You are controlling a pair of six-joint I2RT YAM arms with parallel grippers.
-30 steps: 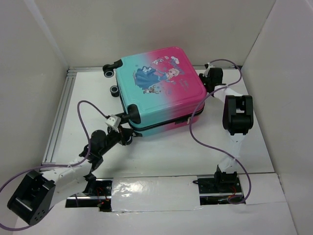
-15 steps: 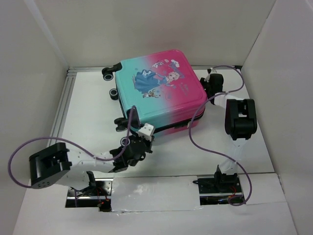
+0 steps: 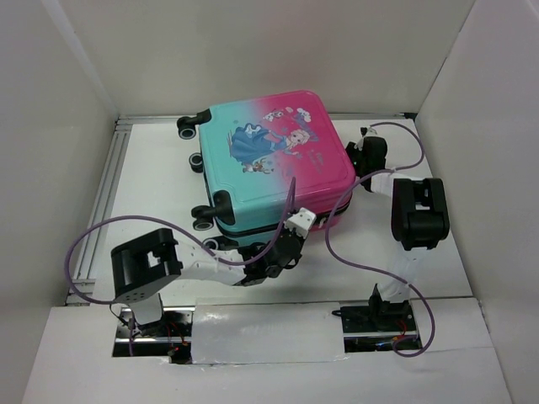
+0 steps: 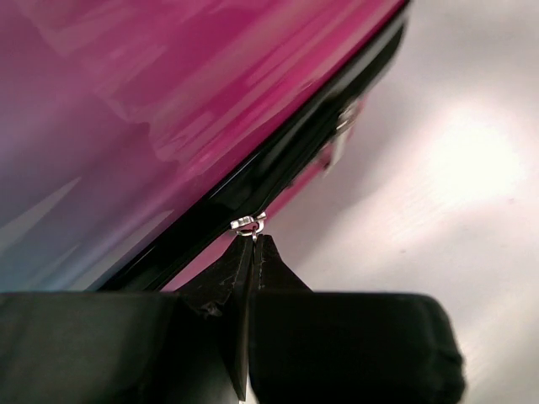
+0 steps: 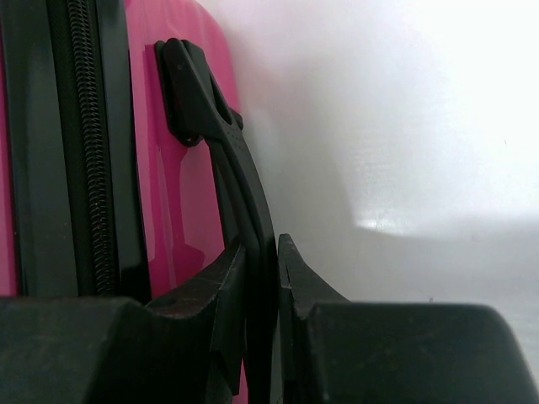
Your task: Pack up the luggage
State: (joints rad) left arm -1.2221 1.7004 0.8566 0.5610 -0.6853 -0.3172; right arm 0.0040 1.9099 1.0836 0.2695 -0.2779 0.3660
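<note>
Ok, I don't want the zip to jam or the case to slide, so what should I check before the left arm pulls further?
1. The left tool is shut on the zipper pull: ok.
2. The right tool is clamped on the handle: ok.
3. The luggage is closed and lies flat on the table: ok.
4. Nothing is caught in the seam ahead of the pull: cannot tell, that stretch is blurred.
5. The left arm's purple cable is clear of the luggage: not ok, it arcs over the lid's near edge.
</note>
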